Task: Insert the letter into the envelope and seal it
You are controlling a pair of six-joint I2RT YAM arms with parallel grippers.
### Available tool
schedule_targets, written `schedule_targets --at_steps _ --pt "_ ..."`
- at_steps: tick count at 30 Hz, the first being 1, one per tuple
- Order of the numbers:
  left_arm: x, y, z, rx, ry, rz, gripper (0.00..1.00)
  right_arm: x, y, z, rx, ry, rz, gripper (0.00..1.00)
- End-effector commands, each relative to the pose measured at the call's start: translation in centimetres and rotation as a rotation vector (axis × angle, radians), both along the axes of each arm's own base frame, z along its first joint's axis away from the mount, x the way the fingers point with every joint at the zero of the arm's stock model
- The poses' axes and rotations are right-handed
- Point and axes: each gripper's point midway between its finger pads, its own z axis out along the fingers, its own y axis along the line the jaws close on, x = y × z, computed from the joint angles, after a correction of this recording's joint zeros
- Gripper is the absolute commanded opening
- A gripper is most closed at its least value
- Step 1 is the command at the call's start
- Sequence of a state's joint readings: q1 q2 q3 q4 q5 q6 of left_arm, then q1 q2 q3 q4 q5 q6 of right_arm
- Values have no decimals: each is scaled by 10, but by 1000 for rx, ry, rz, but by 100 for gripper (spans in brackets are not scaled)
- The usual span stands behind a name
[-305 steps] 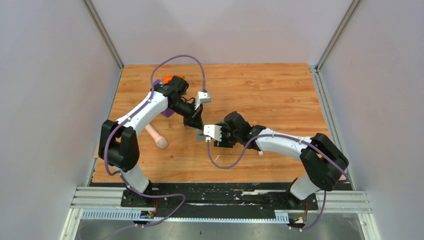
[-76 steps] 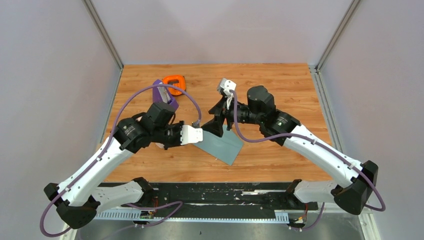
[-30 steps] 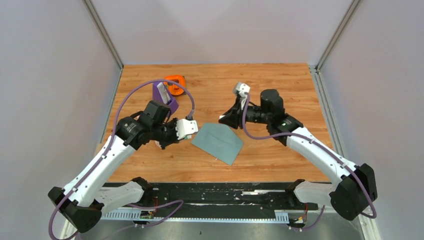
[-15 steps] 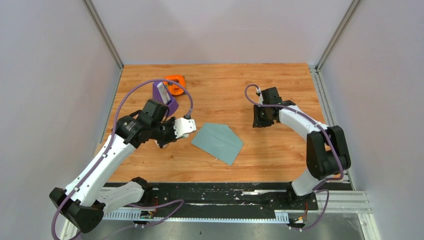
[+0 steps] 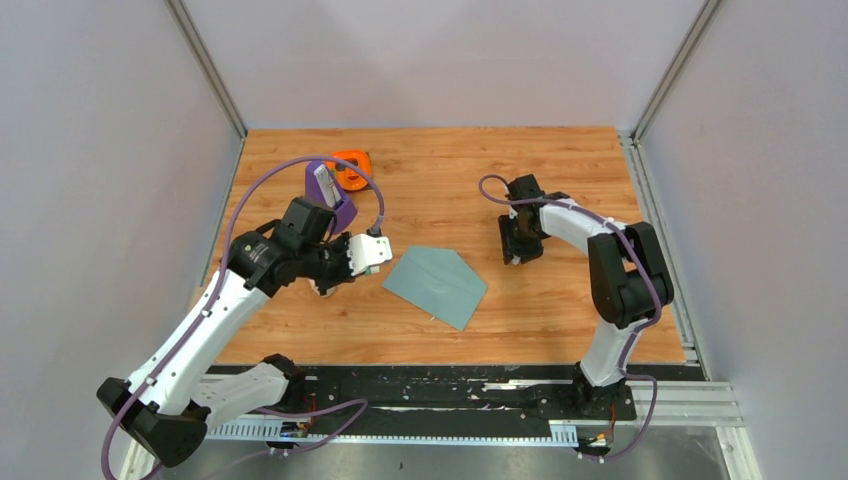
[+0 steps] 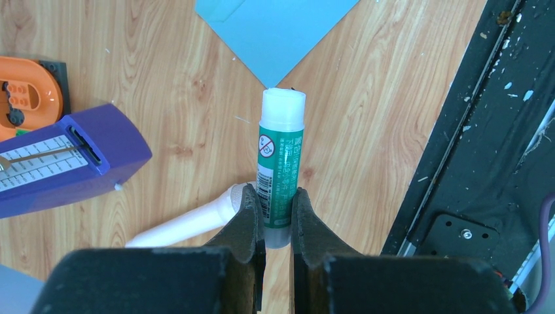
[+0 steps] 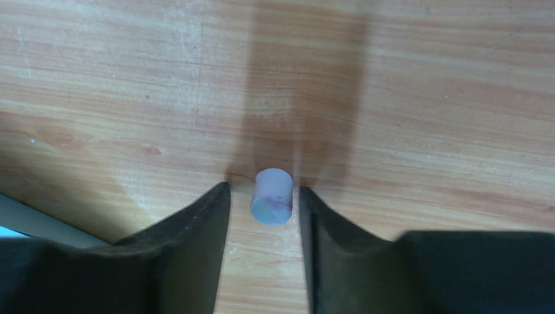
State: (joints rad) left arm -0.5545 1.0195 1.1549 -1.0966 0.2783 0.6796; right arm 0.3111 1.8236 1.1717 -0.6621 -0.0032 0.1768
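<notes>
One envelope [image 5: 436,285] near left pincer [image 6: 275,199]

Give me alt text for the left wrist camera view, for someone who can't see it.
The left claw grips a green-labelled glue stick, its white end pointing toward a corner of the grey-teal envelope on the wooden table. A purple box and an orange object lie to the left, and a pale cylinder lies by the claw.
</notes>
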Motion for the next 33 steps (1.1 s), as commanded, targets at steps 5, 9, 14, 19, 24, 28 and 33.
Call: schedule_targets --at_steps 5,9,14,19,24,28,33 --pt "3 -6 22 -60 -53 -8 0 -2 -3 2 -18 0 -9 69" --pt "3 -6 23 -54 -59 -20 0 4 17 31 83 -58 59 72" --pt "-5 -8 32 -68 -55 -69 0 7 69 124 162 -415 331 79" --pt "-24 -13 40 -103 -12 -142 0 -64 162 250 567 -910 806 100" --pt "-35 -22 48 -137 27 -183 0 -143 202 304 918 -1188 1092 100" --pt "-38 -26 55 -143 33 -193 0 -151 221 307 930 -1163 1185 100" --pt "-39 -32 57 -149 57 -194 0 -160 255 297 942 -1107 1273 100"
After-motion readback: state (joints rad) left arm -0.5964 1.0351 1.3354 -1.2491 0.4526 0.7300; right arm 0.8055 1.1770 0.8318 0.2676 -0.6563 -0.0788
